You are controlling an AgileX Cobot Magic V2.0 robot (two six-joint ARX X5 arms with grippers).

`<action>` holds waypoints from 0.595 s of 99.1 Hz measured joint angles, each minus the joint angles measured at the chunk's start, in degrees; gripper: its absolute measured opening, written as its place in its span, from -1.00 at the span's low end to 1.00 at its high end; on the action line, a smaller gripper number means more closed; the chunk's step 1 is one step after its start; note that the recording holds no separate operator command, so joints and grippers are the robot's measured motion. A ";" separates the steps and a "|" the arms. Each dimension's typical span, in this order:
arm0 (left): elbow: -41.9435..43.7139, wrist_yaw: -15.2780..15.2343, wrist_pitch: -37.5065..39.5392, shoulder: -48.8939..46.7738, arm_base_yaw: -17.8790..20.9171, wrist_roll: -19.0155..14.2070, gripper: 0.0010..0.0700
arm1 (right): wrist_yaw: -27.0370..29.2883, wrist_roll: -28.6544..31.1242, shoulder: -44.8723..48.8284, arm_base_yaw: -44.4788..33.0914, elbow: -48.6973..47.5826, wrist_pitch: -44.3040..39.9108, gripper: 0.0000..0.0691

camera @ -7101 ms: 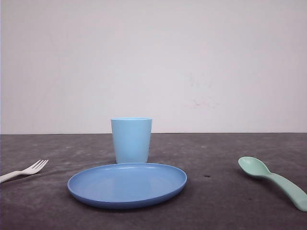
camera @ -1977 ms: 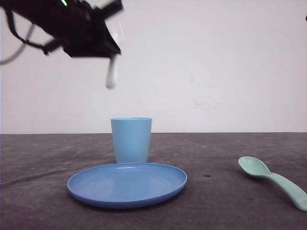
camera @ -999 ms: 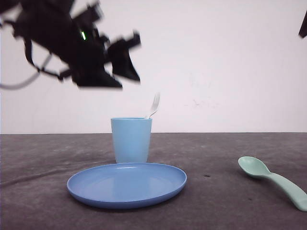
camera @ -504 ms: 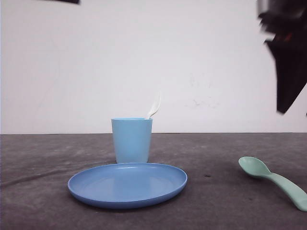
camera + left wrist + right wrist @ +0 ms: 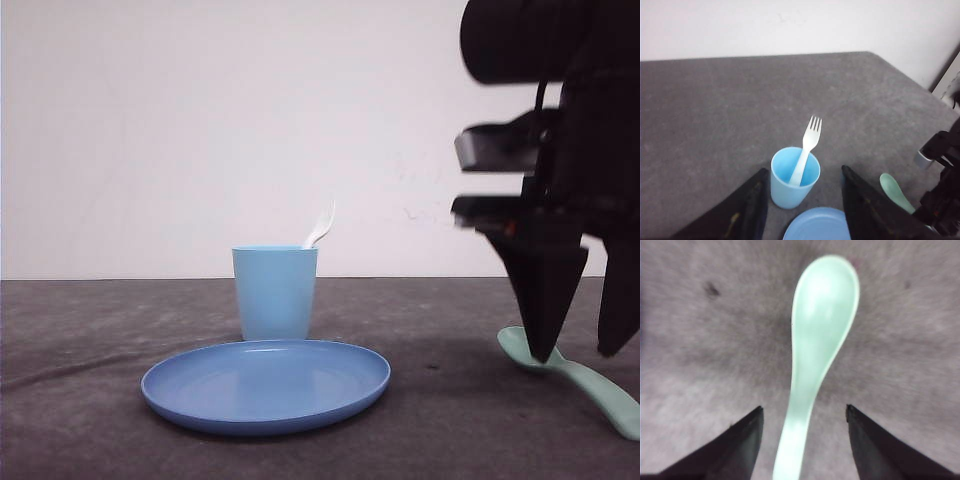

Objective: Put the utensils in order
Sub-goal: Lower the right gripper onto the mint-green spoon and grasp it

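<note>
The spoon (image 5: 816, 345) lies flat on the tabletop (image 5: 450, 420) under my right end effector (image 5: 580, 352), whose fingers are spread apart with one on each side of the handle and nothing yet between them. It looks like moulded plastic, so I judge it light and stiff, not likely to bend or break under a firm pinch. The surface seems smooth and a little glossy, so it may slip or twist if I catch only an edge. Because it lies so low, I think my fingertips must come right down to the tabletop before they close. The best hold, to my mind, is across the handle just behind the bowl, where it narrows and my fingers already straddle it; pinching the rounded bowl would probably squirt it out.

It is mint green, with an oval bowl facing up and a thick handle that widens toward its far end. In the front view it sits at the right of the tabletop, well apart from the plate (image 5: 265, 385).

The fork (image 5: 806, 149) is small and white with four tines. It stands tines-up in the cup (image 5: 794, 177), leaning on the rim, and the cup stands just behind the plate. My left end effector (image 5: 802, 210) is held up high, away from the cup, with its fingers spread, holding nothing.
</note>
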 joint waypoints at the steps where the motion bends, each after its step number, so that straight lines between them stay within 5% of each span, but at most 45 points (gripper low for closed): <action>1: 0.00 0.00 -0.15 -0.04 0.00 0.00 -0.25 | 0.02 0.09 0.17 0.00 0.00 0.13 -0.10; 22: 0.00 0.00 -2.75 -0.33 0.00 0.00 -0.25 | 0.17 1.25 3.26 0.63 0.00 1.86 -0.31; 40: 0.00 0.00 -3.65 -0.37 0.00 0.00 -0.25 | 2.23 1.55 4.00 1.05 0.00 2.27 -0.74; 59: 0.00 0.39 -3.72 -0.37 0.00 0.00 -0.25 | 2.71 1.55 4.00 1.14 0.00 2.40 -0.77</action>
